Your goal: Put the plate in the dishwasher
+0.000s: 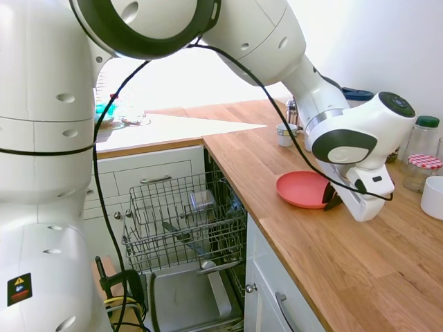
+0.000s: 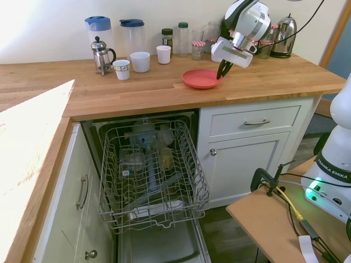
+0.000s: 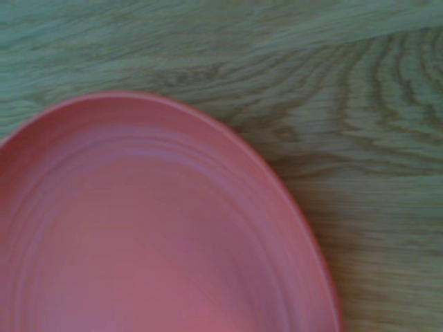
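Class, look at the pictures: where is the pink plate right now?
The plate lies flat on the wooden worktop, above the white drawer right of the open dishwasher, with the gripper at its edge.

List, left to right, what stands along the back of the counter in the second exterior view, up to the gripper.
French press → white patterned cup → white bowl-like cup → small white cup → pink plate → gripper.

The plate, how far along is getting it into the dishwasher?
Done: the dishwasher stands open, rack pulled out. In hand: the gripper is at the rim of the plate, which sits on the counter. Left: grasping, lifting and racking it.
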